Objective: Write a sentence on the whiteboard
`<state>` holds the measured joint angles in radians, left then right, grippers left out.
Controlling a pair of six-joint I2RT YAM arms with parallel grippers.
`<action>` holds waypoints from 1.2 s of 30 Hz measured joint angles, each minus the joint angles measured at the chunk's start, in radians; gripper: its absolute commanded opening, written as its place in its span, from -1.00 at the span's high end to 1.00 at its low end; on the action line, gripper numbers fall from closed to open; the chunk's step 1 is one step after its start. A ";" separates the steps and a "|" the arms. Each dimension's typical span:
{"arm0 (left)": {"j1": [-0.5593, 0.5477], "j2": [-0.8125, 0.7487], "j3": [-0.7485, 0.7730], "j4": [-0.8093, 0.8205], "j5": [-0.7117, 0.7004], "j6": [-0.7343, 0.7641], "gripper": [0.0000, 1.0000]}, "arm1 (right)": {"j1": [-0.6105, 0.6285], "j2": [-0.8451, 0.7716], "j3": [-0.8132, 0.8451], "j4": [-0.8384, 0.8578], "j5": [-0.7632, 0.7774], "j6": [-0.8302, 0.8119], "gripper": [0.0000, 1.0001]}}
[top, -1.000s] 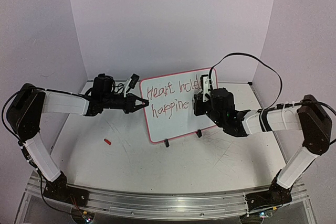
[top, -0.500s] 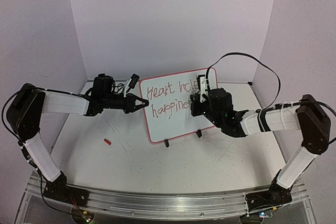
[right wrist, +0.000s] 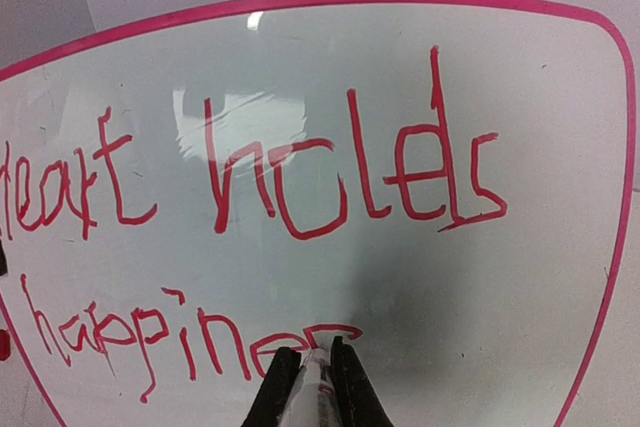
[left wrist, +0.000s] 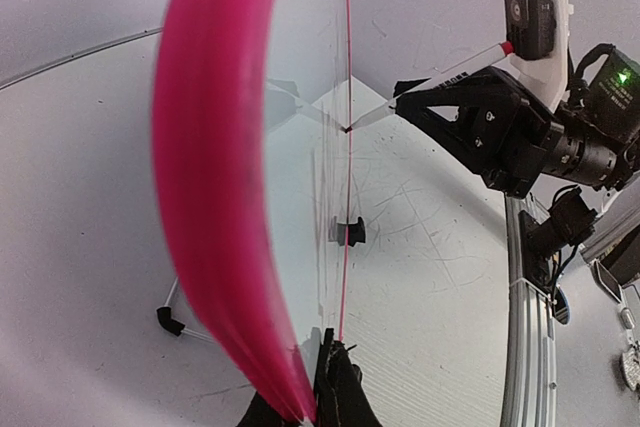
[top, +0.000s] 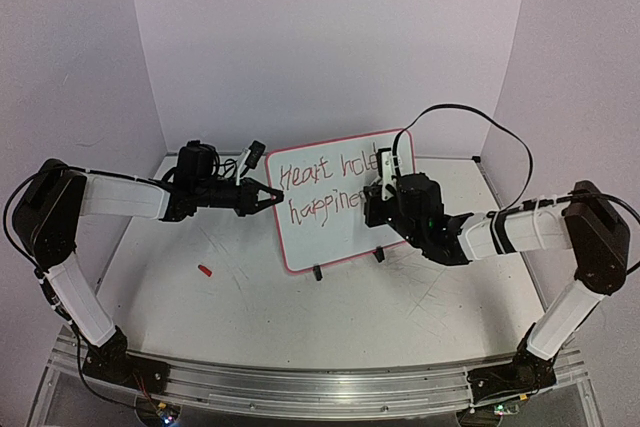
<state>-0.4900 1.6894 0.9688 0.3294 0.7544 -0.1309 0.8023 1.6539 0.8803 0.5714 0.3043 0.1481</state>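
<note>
Clamping whiteboard (top: 340, 237) edge w/ left hand (top: 276, 194), right hand (right wrist: 311, 351) pinches marker (right wrist: 318, 379) (tip on board).

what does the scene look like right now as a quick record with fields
board: small white rectangular whiteboard with pink-red rim, upright on black clip feet on the scuffed white table
writing: red writing, top line "heart holds", second line "happine" plus an unfinished letter
left arm: left claw shut on the board's left edge
right arm: right claw shut on a white marker with red end, tip at the second line
loose item: small red piece on the table, left of the board
</note>
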 measured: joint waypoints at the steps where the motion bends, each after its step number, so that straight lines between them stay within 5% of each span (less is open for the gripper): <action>1: 0.000 0.000 0.000 0.000 0.000 0.000 1.00 | 0.001 0.000 -0.001 -0.002 0.004 0.001 1.00; 36: -0.001 0.000 0.000 0.002 0.003 0.003 1.00 | 0.013 -0.090 -0.047 -0.042 0.036 0.025 1.00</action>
<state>-0.4911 1.6894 0.9688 0.3309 0.7574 -0.1276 0.8155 1.5641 0.8334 0.5298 0.3400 0.1726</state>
